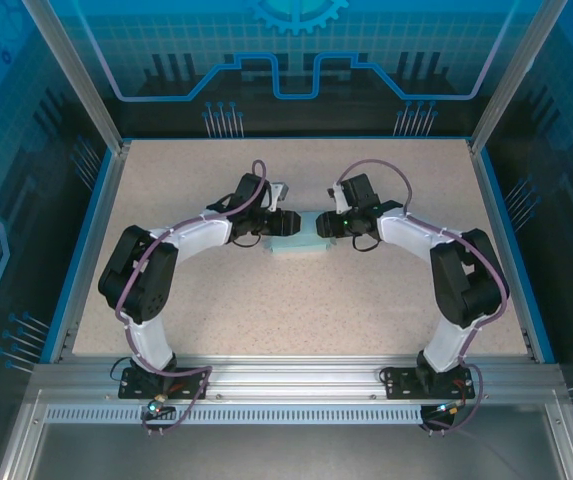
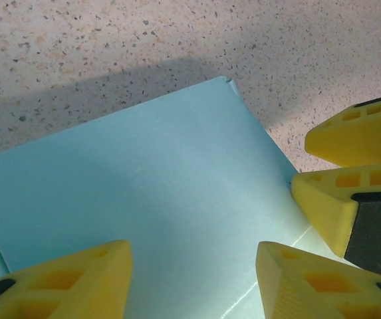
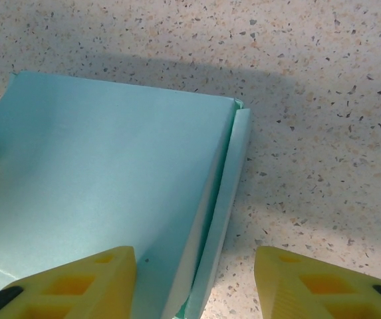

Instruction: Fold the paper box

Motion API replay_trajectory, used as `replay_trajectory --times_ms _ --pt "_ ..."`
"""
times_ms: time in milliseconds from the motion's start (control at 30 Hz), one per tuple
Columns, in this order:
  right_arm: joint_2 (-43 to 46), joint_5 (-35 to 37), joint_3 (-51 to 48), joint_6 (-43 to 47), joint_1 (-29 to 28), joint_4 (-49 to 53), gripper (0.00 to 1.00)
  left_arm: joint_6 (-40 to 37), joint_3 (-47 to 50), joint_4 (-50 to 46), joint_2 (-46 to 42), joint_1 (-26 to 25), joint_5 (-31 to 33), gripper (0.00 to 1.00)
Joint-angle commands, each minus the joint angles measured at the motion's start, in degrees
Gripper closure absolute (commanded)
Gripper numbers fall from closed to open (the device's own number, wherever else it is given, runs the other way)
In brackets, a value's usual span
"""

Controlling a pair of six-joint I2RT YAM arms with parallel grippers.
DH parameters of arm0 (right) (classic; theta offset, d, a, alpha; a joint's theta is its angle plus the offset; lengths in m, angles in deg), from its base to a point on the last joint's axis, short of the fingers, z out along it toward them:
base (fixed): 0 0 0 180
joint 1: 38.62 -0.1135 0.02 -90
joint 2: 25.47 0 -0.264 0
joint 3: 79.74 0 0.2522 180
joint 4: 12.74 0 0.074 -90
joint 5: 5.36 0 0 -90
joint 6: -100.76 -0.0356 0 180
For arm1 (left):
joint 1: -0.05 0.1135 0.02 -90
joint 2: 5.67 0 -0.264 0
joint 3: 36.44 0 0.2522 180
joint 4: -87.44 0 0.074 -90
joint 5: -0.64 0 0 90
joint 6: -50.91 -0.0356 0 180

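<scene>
Box: the paper box [image 1: 297, 247] lay flat at mid table [image 1: 266, 320], light teal, folded to a rectangle. Its side flap [image 3: 227, 199] stood a bit off the body.
L arm: we saw the left gripper [image 2: 190, 286] reach in from the left over the box top. Jaws were apart w/ nothing pinched.
R arm: the right gripper [image 3: 197, 286] came from the right, jaws apart and astride the flap edge. One finger [image 3: 70, 282] was over the box, the other over bare table. Nothing was clamped.
Tips: both grippers were near each other at the box.
</scene>
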Motion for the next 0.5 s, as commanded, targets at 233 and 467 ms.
replay_trajectory --times_ms 233,467 --pt "-3.16 0.44 -0.65 0.24 0.85 1.15 0.5 1.34 2.84 1.83 -0.41 -0.21 0.49 0.46" --pt "-4.28 1.06 -0.74 0.72 0.85 1.22 0.5 1.41 4.44 2.62 0.08 -0.22 0.77 0.46"
